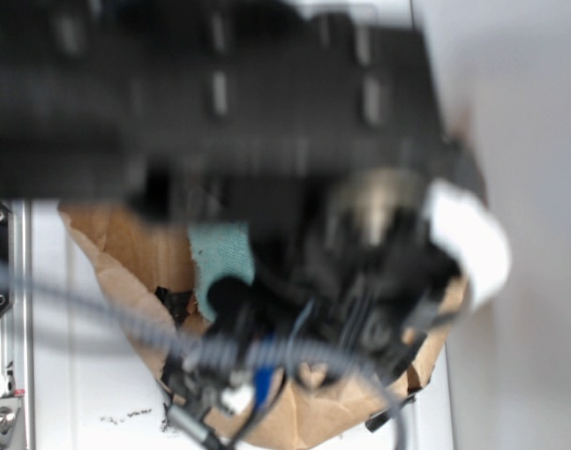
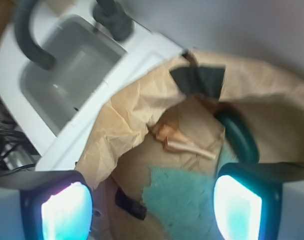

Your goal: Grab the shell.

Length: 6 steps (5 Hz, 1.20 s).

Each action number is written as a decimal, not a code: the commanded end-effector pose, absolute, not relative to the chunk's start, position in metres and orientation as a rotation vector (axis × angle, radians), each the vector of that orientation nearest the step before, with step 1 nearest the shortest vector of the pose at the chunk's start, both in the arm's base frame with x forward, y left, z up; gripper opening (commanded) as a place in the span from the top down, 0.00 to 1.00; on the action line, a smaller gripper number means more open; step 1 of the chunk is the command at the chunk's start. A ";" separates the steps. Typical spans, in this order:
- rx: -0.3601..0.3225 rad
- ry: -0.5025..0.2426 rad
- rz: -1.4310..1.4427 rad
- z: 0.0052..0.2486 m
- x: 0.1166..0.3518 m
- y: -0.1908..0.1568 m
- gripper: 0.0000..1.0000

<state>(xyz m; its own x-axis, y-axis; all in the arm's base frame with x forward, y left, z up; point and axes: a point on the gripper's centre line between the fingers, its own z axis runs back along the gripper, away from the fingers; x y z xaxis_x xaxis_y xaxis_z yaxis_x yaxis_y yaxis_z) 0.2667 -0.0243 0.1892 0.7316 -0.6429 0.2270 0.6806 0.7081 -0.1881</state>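
Looking down from the wrist view, the shell (image 2: 177,140) is seen lying on crumpled brown paper (image 2: 127,120), with its thin point directed to the lower right. It lies between a glossy dark green object (image 2: 239,136), on its right and close by, and a fold of the paper on its left. A green mesh cloth (image 2: 179,197) is spread below it, nearer to the camera.

The pincer (image 2: 152,205) is held released: its two fingers (image 2: 66,210) are seen wide apart at the bottom corners of the wrist view, and nothing is held between them. The shell is placed roughly on the middle line between the fingers but further ahead, so it is judged that the pincer is kept spread and above in order to be brought down around the shell. No contact with the shell is seen yet.

A white toy sink (image 2: 77,70) with a dark faucet stands to the upper left, apart from the shell.

In the exterior view the arm (image 1: 219,103) is blurred and covers nearly everything; only the edge of the paper and a piece of the green cloth can be made out, and the shell is hidden there.

Care is probably needed because the dark green object lies so close that it could be touched by the right finger.
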 end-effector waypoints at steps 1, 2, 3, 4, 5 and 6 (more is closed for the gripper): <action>-0.215 -0.296 -0.904 0.190 0.253 -0.017 0.00; -0.146 -0.225 -0.988 0.156 0.256 -0.024 0.00; -0.103 -0.214 -1.012 0.129 0.265 -0.033 0.00; -0.002 -0.223 -1.050 0.104 0.275 -0.044 0.00; -0.015 -0.200 -1.072 0.095 0.284 -0.050 0.00; -0.022 -0.169 -1.081 0.084 0.293 -0.048 0.00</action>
<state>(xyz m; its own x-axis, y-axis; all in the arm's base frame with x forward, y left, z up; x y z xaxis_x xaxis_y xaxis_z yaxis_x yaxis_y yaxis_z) 0.2898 -0.0432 0.0722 0.4840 -0.8671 0.1177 0.8720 0.4892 0.0176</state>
